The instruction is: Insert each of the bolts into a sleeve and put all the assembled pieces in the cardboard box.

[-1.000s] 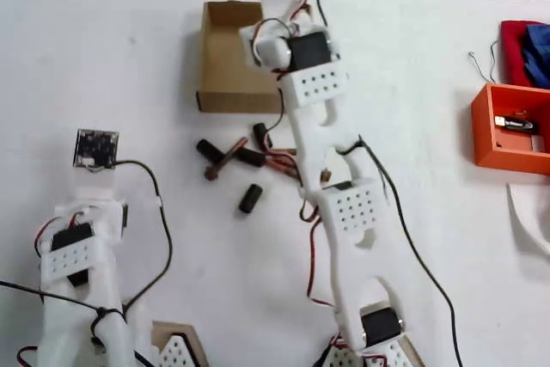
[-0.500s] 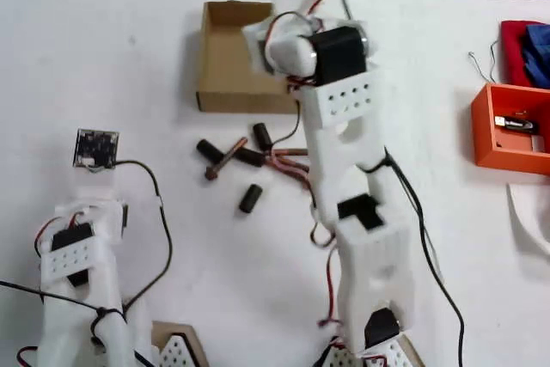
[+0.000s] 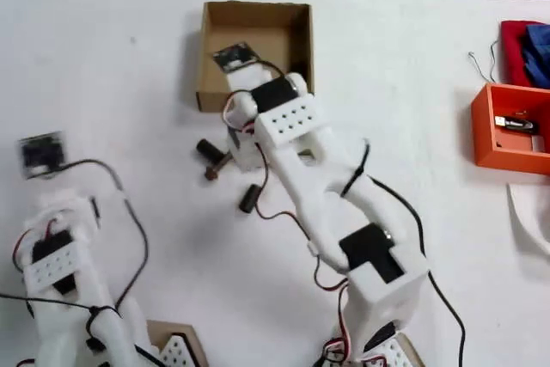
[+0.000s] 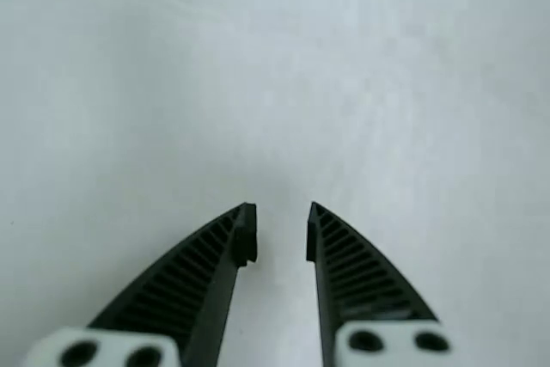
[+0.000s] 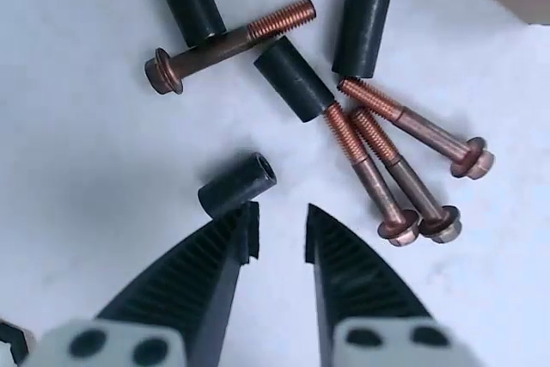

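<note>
Hovering over the loose parts just beside the cardboard box (image 3: 209, 99) in the high view: right arm (image 3: 296, 169). Left wrist view: left gripper (image 4: 281, 229) narrowly parted, empty, above bare table (image 4: 275, 58). Right wrist view: right gripper (image 5: 281, 229) narrowly parted, empty; copper bolts (image 5: 228, 45) lie ahead, nearest sleeve (image 5: 236, 185) at one fingertip.

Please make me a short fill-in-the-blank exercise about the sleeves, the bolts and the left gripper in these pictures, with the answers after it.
1. In the right wrist view, ___ black sleeves lie on the table.
2. Beside them lie ___ copper bolts.
3. The left gripper, over bare table, is ___ rather than shut.

Missing words: four; four; open.
</note>
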### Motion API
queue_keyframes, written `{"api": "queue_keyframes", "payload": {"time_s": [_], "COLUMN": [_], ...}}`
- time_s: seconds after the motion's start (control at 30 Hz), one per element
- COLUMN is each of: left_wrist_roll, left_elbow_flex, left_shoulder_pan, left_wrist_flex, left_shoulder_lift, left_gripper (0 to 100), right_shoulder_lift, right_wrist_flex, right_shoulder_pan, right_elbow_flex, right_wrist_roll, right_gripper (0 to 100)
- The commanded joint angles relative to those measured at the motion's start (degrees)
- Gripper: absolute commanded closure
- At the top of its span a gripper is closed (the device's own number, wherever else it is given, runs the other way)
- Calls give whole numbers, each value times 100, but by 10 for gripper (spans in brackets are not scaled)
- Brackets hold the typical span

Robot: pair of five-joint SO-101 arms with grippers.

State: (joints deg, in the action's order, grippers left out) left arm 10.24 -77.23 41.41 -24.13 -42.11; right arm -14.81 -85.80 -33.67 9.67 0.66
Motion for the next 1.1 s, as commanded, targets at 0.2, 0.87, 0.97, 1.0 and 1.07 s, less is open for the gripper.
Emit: {"api": "queue_keyframes", "payload": {"time_s": [0.2,0.87,0.97,1.0,1.07], "left_wrist_roll": [-598,-598,-598,-598,-598], "left_elbow_flex": [22,22,22,22,22], "left_shoulder_pan": [264,255,255,255,255], "left_wrist_flex": [299,316,316,316,316], "left_shoulder_lift": [-9,-9,-9,-9,-9], "left_gripper": [876,876,876,876,876], "right_shoulder_lift": [-778,-1358,-1367,-1385,-1525], "right_wrist_flex": [66,66,127,145,145], "right_shoulder_pan": [-312,-743,-752,-743,-725], "right_elbow_flex": [35,290,281,273,299], "right_wrist_roll": [-1793,-1873,-1873,-1873,-1873], "right_gripper": [880,879,879,879,879]}}
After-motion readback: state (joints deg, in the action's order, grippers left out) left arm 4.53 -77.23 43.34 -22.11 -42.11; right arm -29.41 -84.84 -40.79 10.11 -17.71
